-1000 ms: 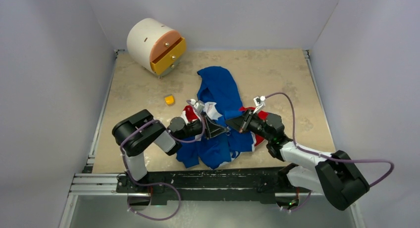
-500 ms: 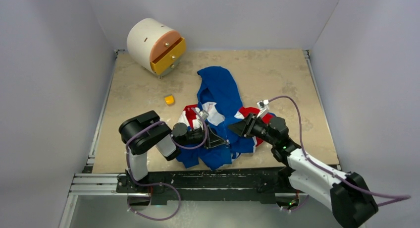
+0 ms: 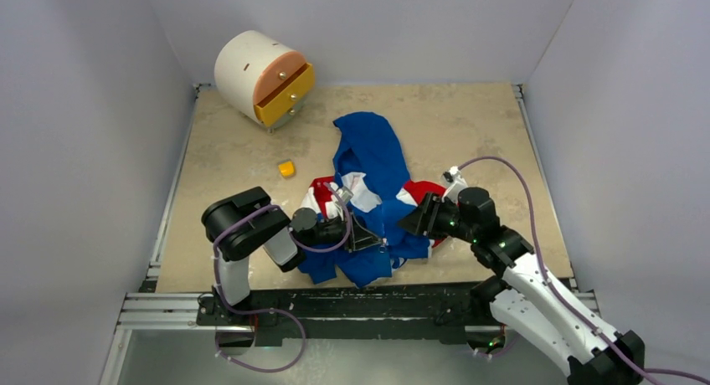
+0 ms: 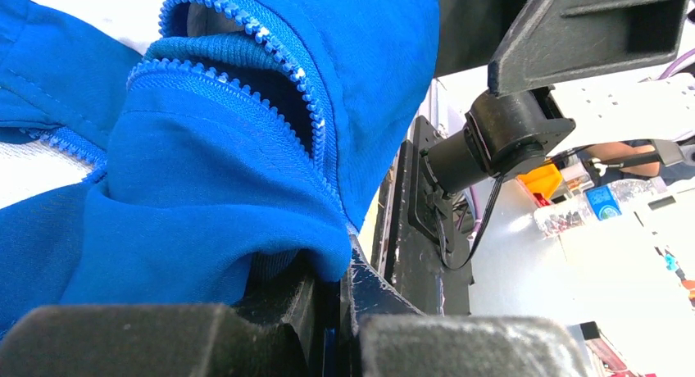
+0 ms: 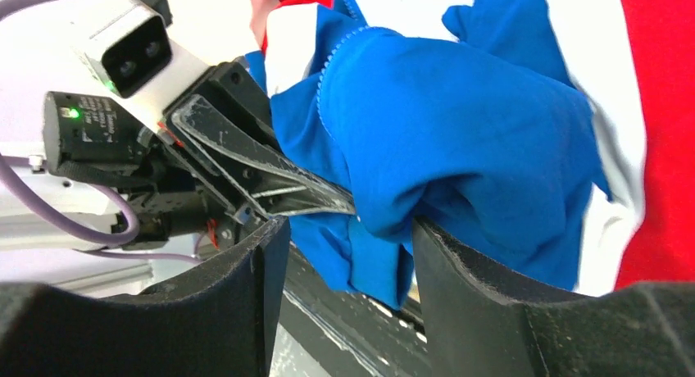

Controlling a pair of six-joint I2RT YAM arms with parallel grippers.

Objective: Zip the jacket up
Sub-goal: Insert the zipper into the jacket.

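A crumpled royal-blue jacket (image 3: 368, 163), soft, with white and red panels, is seen on the beige table (image 3: 469, 125) between both arms. A fold below its toothed zipper (image 4: 274, 47) is pinched by the left gripper (image 4: 340, 291). The right gripper (image 5: 348, 246) is seen spread apart at the cloth. A small yellow block (image 3: 287, 168) and a white cylindrical drawer unit (image 3: 264, 77) are set behind.
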